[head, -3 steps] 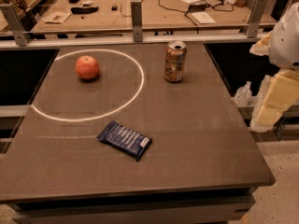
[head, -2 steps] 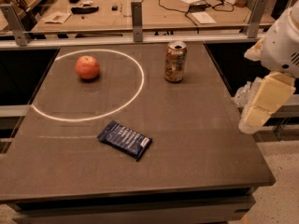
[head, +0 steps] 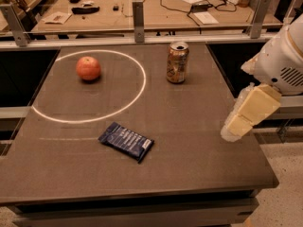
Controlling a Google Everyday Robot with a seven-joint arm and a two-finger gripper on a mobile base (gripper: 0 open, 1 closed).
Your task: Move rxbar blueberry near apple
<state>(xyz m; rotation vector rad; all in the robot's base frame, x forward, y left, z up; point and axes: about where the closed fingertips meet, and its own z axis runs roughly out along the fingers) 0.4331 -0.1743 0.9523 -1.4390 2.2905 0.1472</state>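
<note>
A: Where did the rxbar blueberry (head: 126, 141) lie?
B: Flat on the dark table (head: 199, 145), towards its front, just outside the white circle (head: 142, 86). The apple (head: 88, 68) sat inside that circle, well apart.
A: And the gripper (head: 234, 129)?
B: At the table's right edge, apart from the gold-brown can (head: 177, 63).

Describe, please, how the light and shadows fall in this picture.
Camera view: warm, dim light; the apple and can cast short soft shadows at their bases; the can's rim glints; the bar looks dark against the table; the pale gripper, at the table's right edge, stands out brightly.
</note>
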